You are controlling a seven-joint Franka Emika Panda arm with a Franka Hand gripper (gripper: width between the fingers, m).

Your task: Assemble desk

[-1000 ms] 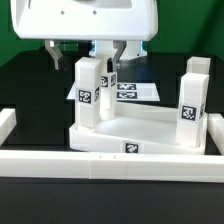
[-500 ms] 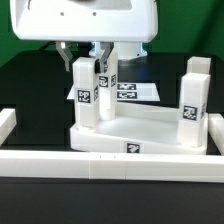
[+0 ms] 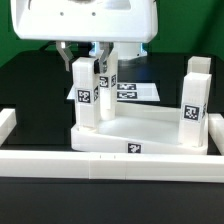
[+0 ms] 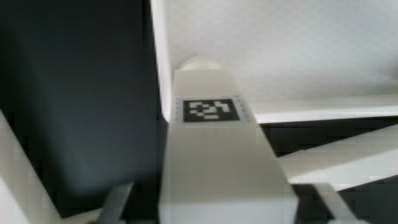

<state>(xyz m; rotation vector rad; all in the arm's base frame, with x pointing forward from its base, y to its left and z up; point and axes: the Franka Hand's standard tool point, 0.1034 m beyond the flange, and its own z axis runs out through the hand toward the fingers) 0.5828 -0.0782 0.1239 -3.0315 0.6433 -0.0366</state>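
The claw (image 3: pixel 101 62) is clamped on the upright leg (image 3: pixel 108 88) right under it, long axis vertical, standing on the tabletop (image 3: pixel 140 128) by another leg (image 3: pixel 87 93).

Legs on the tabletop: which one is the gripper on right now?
The front leg on the exterior view's left, just in front of the rear-left leg. The gripper is closed around its top; the other legs stand free.

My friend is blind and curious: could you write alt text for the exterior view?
A robot gripper closes on the top of a white leg standing upright on a white tabletop. Three more legs stand at its other corners, a low white wall runs in front, and a marker board lies behind.
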